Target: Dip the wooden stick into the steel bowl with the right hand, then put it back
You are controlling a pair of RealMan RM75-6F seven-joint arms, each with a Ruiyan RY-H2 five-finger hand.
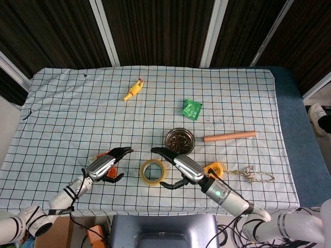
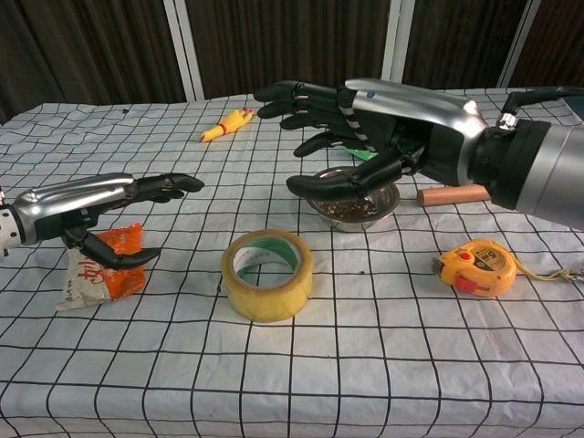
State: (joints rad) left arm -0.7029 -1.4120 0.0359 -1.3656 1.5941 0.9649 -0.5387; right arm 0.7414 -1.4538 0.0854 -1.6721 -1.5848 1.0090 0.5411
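The wooden stick (image 1: 229, 136) lies flat on the checked cloth just right of the steel bowl (image 1: 180, 139), which holds dark bits. In the chest view the stick (image 2: 453, 194) shows behind my right wrist and the bowl (image 2: 354, 208) sits under my right fingers. My right hand (image 1: 180, 163) hovers near the bowl's front-left side, fingers apart and holding nothing; it fills the upper middle of the chest view (image 2: 365, 119). My left hand (image 1: 106, 164) hangs open over an orange packet (image 2: 108, 265), seen at left in the chest view (image 2: 109, 205).
A yellow tape roll (image 1: 153, 171) stands between my hands. An orange tape measure (image 1: 214, 169) lies by my right forearm, a tangled chain (image 1: 253, 174) further right. A green sachet (image 1: 191, 109) and a yellow rubber chicken (image 1: 133, 90) lie farther back.
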